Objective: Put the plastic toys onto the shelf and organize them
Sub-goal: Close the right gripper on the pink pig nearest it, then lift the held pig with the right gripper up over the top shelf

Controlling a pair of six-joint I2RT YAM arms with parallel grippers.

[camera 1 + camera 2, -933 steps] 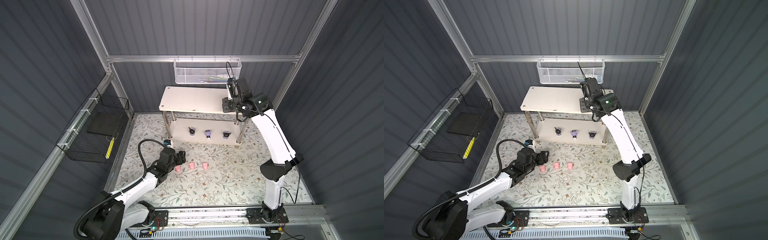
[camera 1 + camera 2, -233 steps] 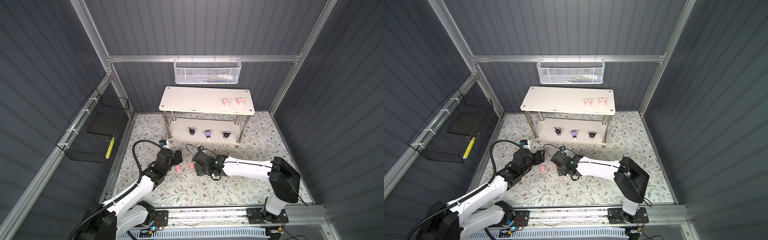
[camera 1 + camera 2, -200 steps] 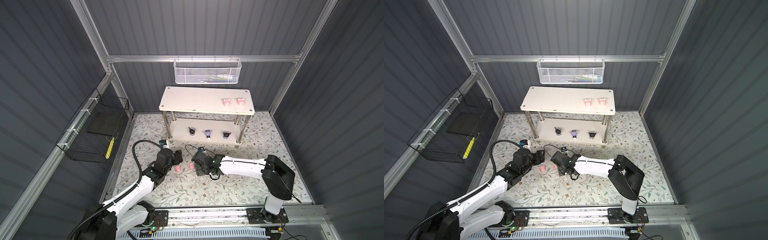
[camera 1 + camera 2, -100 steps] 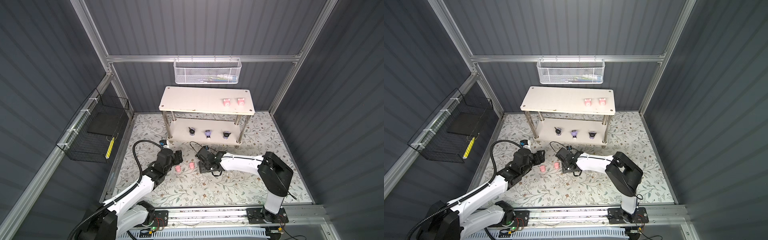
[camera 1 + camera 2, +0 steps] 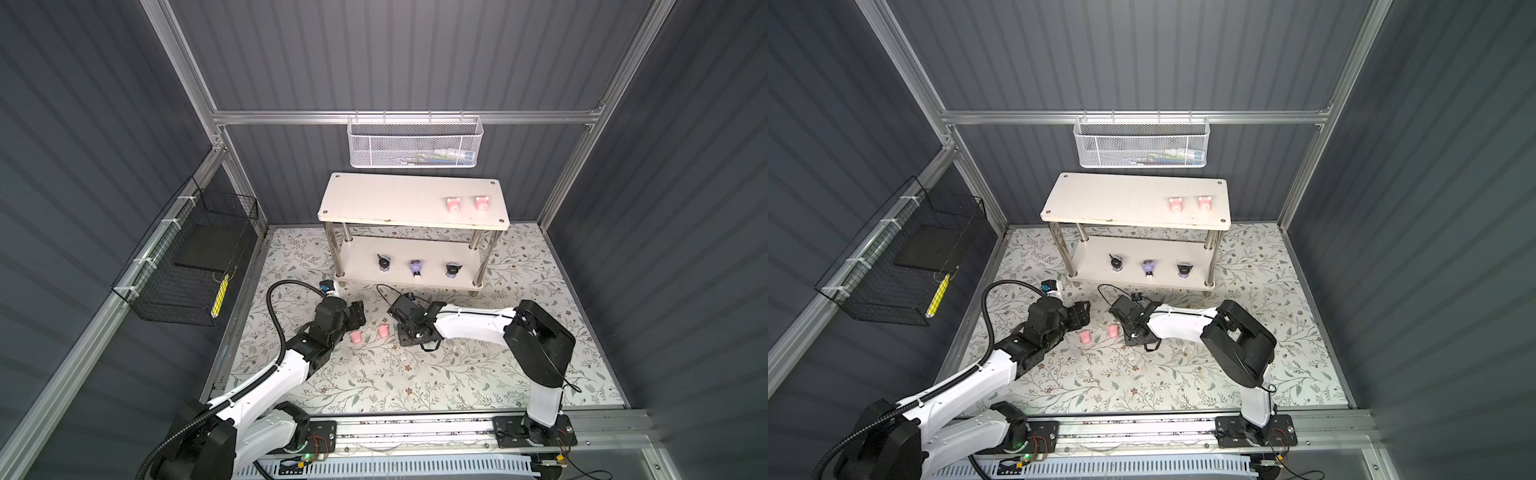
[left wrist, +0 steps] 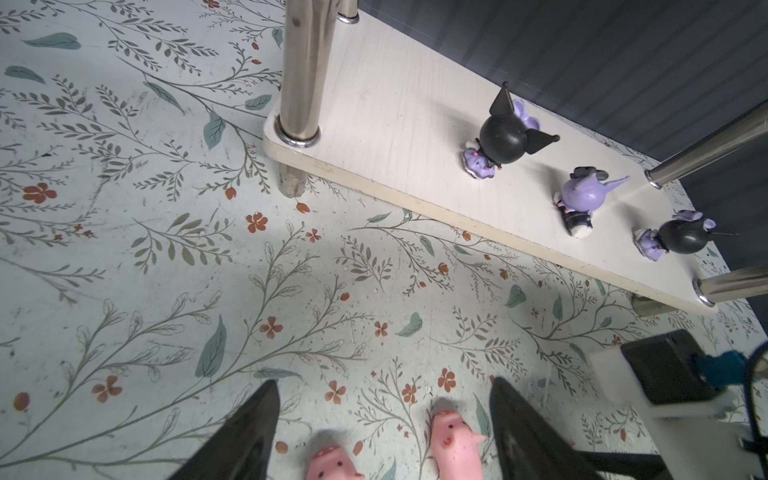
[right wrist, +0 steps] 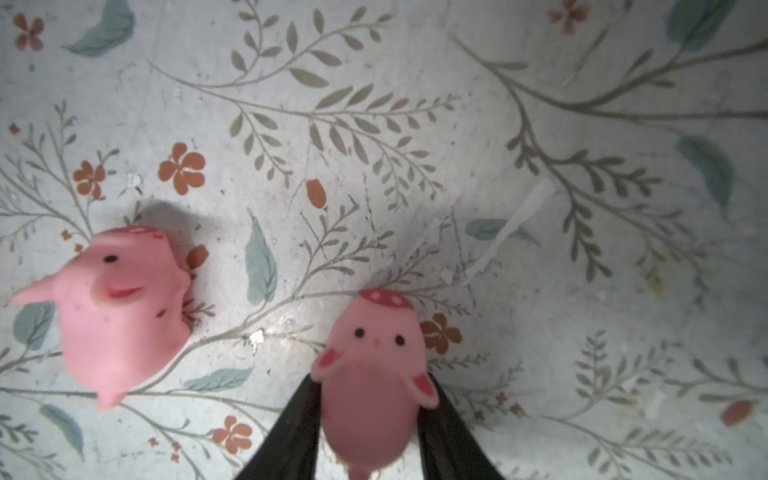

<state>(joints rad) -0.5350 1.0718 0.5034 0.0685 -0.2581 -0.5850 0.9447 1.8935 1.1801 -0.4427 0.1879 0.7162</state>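
Bright even overhead light; soft shadows by pink pig [image 7: 372,374]; wrist views fisheye-distorted, slightly blurred.

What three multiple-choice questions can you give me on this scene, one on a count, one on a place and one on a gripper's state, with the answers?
1. How many pigs stand on the top tier? A. one B. two C. four
2. Where are the purple toys? A. top tier B. lower tier C. neither tier
3. The left gripper is: A. open B. shut on a pig C. shut on a purple toy

Answers:
1. B, two pink figures sit near that tier's right end in both top views.
2. B, all three stand in a row on it.
3. A, its fingers stand wide apart in the left wrist view, gripping nothing.
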